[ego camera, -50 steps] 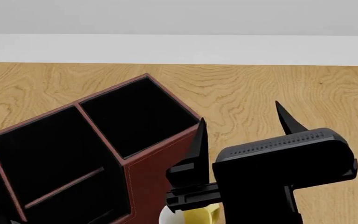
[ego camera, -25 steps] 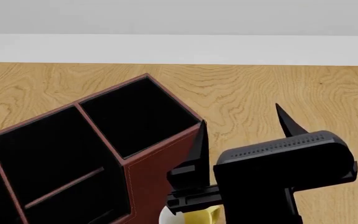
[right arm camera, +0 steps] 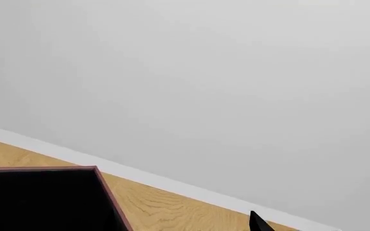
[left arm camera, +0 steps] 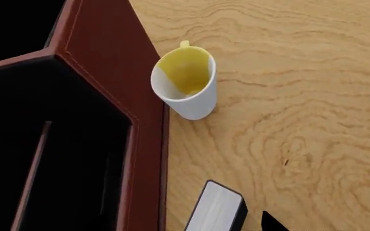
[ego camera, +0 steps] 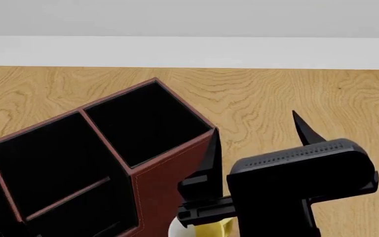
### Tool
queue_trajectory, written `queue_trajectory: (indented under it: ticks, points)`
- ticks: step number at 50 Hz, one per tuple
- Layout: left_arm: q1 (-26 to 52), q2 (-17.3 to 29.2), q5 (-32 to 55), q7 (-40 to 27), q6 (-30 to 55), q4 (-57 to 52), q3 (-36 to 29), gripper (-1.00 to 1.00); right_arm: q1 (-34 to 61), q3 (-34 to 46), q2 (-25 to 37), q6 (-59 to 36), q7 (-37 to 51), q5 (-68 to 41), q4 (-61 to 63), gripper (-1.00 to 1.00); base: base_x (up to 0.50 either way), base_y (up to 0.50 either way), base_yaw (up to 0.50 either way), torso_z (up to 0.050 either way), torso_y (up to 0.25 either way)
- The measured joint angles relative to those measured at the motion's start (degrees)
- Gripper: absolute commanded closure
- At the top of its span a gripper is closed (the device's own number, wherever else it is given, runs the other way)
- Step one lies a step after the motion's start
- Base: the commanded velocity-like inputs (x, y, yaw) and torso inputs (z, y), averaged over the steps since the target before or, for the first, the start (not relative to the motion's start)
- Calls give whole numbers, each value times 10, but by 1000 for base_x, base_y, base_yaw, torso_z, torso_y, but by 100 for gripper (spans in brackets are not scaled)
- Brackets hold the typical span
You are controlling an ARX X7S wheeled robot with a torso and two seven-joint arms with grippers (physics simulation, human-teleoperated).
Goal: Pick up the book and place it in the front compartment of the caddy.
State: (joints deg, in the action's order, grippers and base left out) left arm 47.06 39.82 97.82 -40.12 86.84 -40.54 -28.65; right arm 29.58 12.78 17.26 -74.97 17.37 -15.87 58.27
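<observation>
Book [left arm camera: 217, 211] stands upright on wooden surface [left arm camera: 300, 96], just beside caddy [left arm camera: 108, 62] outer wall, page edges up; long axis unclear. White cup [left arm camera: 188, 89] with yellow inside near same wall. Right claw [ego camera: 255, 143] open, prongs spread beside caddy corner. Left claw state: open.

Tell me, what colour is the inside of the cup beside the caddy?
Yellow inside, white outside; the cup shows best in the left wrist view.
</observation>
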Motion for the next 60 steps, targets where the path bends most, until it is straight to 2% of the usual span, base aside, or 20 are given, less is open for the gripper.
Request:
queue_trajectory:
  ticks: [21, 60]
  points:
    - [7, -5, -91, 74, -13, 8, -48, -100, -5, -3, 8, 10, 12, -16, -5, -100, 0, 0, 0, 0, 0]
    - [-4, -7, -180, 132, -54, 17, -126, -100, -19, -14, 23, 21, 36, -46, -1, -100, 0, 0, 0, 0, 0]
